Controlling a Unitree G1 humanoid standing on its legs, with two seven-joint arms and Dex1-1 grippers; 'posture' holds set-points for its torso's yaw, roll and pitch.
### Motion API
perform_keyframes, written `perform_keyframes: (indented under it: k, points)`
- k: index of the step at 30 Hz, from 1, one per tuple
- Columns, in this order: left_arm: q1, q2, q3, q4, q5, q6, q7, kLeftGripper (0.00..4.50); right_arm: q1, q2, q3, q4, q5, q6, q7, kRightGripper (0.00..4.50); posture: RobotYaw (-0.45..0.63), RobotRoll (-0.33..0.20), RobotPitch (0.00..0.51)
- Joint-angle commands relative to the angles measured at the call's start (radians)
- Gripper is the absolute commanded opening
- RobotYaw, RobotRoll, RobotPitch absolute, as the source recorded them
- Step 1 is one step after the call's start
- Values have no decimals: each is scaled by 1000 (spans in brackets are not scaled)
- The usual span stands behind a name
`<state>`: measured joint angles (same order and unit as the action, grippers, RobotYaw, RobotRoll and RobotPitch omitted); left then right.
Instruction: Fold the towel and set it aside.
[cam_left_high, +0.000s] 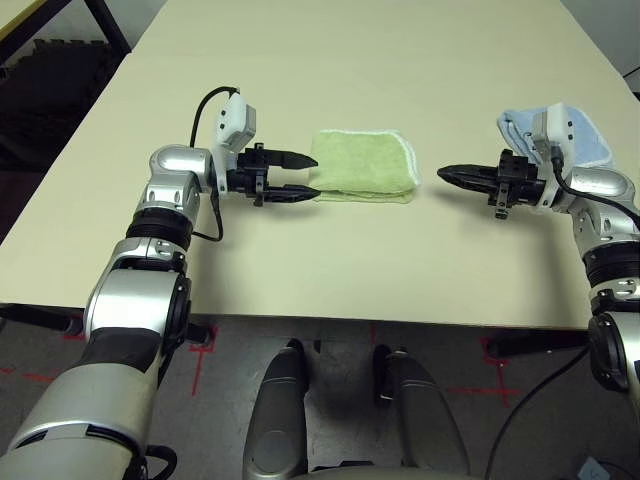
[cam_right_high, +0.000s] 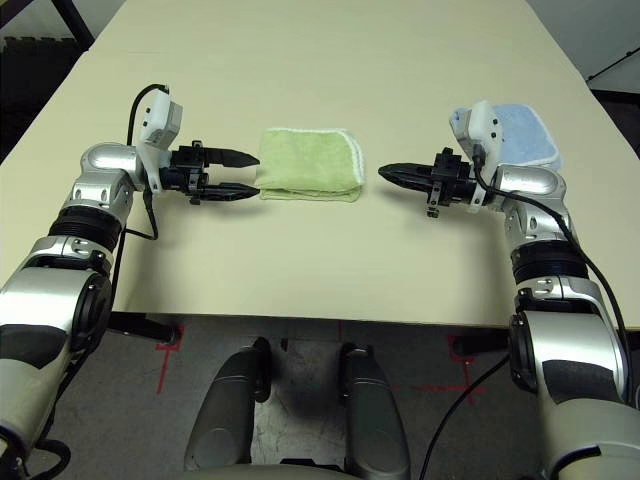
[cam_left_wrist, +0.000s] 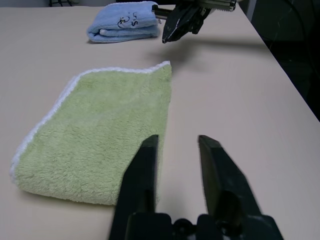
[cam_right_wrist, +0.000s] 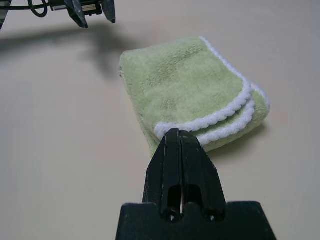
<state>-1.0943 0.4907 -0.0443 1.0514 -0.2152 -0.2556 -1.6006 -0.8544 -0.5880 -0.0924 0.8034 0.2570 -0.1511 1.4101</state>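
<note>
Setting aside: towel (cam_left_high: 364, 165) lies folded mid-table, fold done; move it whole.
Head views: left gripper (cam_left_high: 300, 176) fingers parted around the towel's near corner, maybe touching; right gripper (cam_right_high: 392, 174) clenched, empty, apart from it.
Left wrist: blue cloth (cam_left_wrist: 123, 21) beyond; avoid it.
Right wrist: stacked white edges (cam_right_wrist: 225, 117) face it; pinch all layers.

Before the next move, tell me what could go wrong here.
1. The left gripper is open at the folded towel's edge; closing might pinch only the top layer and unfold it.
2. The blue cloth lies beside the right arm, so a sweep could drag it.
3. The right gripper is shut and empty, clear of the towel.
</note>
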Motion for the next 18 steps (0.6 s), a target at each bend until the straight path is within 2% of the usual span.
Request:
perform_keyframes:
  k: [1, 11, 18]
  points:
    - [-8, 15, -34, 22, -13, -32, -14, 139, -32, 7, 6, 51, -3, -27, 18, 0, 0, 0, 229]
    - [-104, -13, -25, 163, 45, -67, 1, 63, -216, 113, 52, 300, -92, -130, -2, 0, -11, 0, 284]
    - [-148, -50, 2, 214, 98, -86, 94, 63, -273, 197, 66, 409, -156, -165, -64, 0, 2, 0, 320]
